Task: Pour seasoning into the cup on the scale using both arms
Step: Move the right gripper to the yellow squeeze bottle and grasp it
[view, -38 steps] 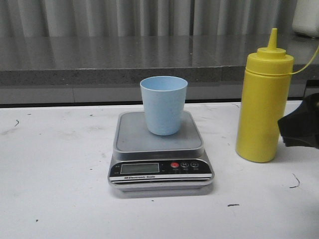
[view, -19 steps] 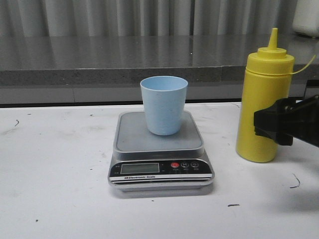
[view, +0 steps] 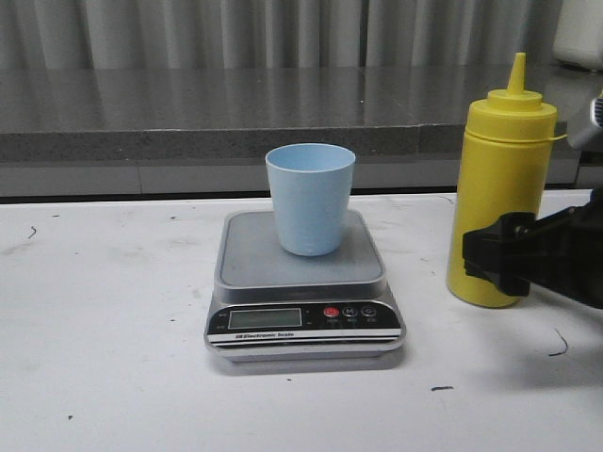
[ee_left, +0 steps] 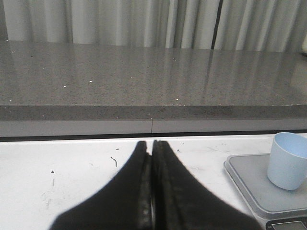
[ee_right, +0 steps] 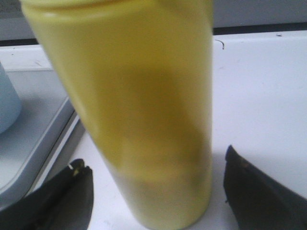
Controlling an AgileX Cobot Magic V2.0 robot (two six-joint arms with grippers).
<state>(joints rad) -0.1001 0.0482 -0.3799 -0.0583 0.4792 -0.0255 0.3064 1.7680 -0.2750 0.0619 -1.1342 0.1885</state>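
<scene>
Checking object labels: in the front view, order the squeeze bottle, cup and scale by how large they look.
1. Scale, covering the most area.
2. Yellow squeeze bottle, tallest; the right gripper hides part of it.
3. Blue cup, clearly smallest.
Scale versus bottle is close.

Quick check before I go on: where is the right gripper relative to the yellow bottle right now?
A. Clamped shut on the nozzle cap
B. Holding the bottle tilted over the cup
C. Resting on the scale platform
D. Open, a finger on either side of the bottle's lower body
D: in the right wrist view the right gripper is open, its fingers flanking the upright yellow bottle with gaps showing.
</scene>
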